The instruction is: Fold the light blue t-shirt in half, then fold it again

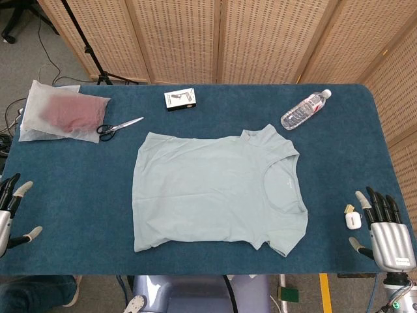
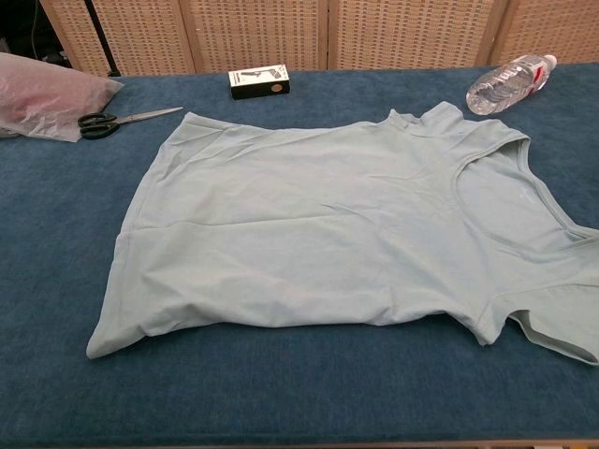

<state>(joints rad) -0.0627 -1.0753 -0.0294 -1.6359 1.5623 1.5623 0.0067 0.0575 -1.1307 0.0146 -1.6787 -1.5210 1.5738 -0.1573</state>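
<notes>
**Materials and finish**

T-shirt (image 1: pixel 215 192): soft matt cloth, lightly creased. Table (image 1: pixel 78 195): matt blue napped fabric cover. Bottle (image 1: pixel 305 109): clear glossy plastic. Scissors (image 1: pixel 119 127): shiny metal blades, black plastic handles. Right hand (image 1: pixel 383 228): silvery metal-look back, dark fingers.

T-shirt (image 1: pixel 208 189): pale blue-green, plain, no print. Surface (image 1: pixel 78 195): deep teal-blue, felt-like cover. Scissors (image 1: pixel 117 127) upper left: black handles, silver blades. Bag (image 1: pixel 62 111) upper left: translucent white with a reddish-pink mass showing through. Small box (image 1: pixel 180 99) top centre: white with a black panel. Bottle (image 1: pixel 305 109) upper right: clear plastic, white cap. My left robot hand (image 1: pixel 10 212) at left edge: black fingers with pale grey tips. My right robot hand (image 1: pixel 384 231) lower right: silver-grey palm, black fingers, pale tips. Small item (image 1: pixel 352 218) beside it: white with a yellowish tab. Screens (image 1: pixel 260 39) along the top: tan woven panels with lighter wood frames.
</notes>
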